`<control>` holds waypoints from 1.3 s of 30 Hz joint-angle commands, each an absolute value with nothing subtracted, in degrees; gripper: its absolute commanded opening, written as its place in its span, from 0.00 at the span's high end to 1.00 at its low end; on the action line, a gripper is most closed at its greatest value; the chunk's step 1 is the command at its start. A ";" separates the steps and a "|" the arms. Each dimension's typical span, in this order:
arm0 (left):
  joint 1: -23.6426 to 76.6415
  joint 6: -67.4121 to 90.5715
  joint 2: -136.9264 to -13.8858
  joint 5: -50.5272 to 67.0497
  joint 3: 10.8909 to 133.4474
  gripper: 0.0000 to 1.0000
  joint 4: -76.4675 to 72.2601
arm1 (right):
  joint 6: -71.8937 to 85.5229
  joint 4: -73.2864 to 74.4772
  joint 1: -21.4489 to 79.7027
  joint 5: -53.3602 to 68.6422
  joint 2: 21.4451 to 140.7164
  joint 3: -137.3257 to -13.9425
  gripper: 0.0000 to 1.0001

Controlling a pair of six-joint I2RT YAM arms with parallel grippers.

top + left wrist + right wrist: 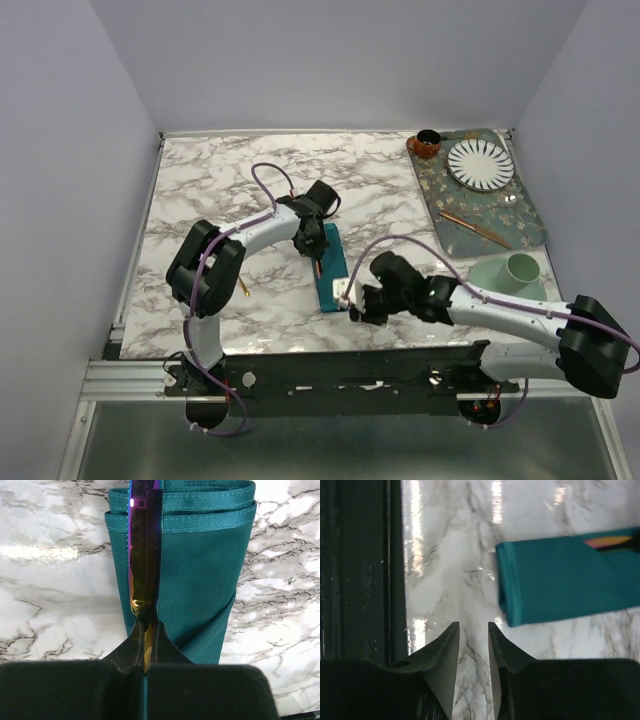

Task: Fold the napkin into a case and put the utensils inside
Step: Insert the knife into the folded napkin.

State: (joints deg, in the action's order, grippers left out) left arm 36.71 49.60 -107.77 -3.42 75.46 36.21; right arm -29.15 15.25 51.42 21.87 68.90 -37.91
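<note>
The napkin lies folded as a narrow teal case [331, 270] in the middle of the marble table. My left gripper [312, 240] is at its far end, shut on the iridescent purple-rainbow utensil [145, 550], which lies lengthwise over the case [200, 580]. My left gripper [146, 626] pinches the utensil near its middle. My right gripper [358, 300] is open and empty just off the case's near end. In the right wrist view the case [570, 580] is up and to the right of my gripper [473, 626], with a coloured utensil tip [607, 542] on it. The gold utensil [244, 290] lies on the table to the left, partly hidden by my left arm.
A patterned tray [520, 225] at the back right holds a striped plate [480, 164], an orange cup [426, 144] and copper-pink sticks [474, 228]. A pale green saucer with a cup [512, 276] sits near my right arm. The table's dark near-edge rail [360, 570] is beside my right gripper.
</note>
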 commanded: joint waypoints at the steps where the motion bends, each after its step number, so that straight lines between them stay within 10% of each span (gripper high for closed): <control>1: 37.88 50.54 -105.91 -3.08 75.67 1.00 35.60 | -41.90 -6.22 60.89 7.15 70.48 -30.77 0.66; 39: 39.29 53.35 -103.01 -0.97 70.31 1.00 35.77 | -58.27 -42.19 71.46 -12.74 93.69 -20.66 0.76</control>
State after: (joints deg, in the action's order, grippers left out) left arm 38.57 51.94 -105.60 -2.09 71.42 35.94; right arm -58.37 -40.47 71.20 -10.04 92.62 -21.89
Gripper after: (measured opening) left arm 0.024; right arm 0.246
